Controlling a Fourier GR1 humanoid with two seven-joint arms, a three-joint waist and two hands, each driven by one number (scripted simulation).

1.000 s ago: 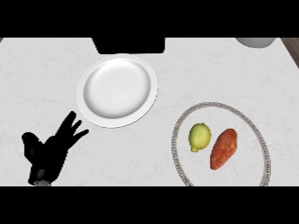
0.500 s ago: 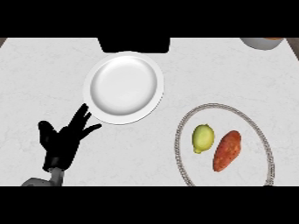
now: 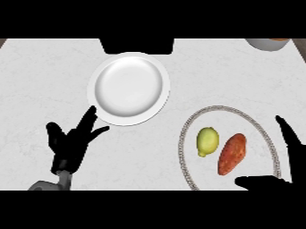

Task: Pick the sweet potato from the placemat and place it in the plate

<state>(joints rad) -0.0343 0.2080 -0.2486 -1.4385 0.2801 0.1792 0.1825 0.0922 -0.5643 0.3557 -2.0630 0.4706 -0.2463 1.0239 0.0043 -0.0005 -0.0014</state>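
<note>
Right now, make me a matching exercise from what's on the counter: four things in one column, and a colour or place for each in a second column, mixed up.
Things:
1. plate
2. lemon
3. sweet potato
4. left hand

Descriptions:
A. orange-brown, on the placemat, right of the yellow fruit
B. white, on the counter up and left of the placemat
C. yellow, on the placemat's left half
D. black, fingers open, down and left of the white dish

Pairs: 1-B, 2-C, 3-A, 4-D
</note>
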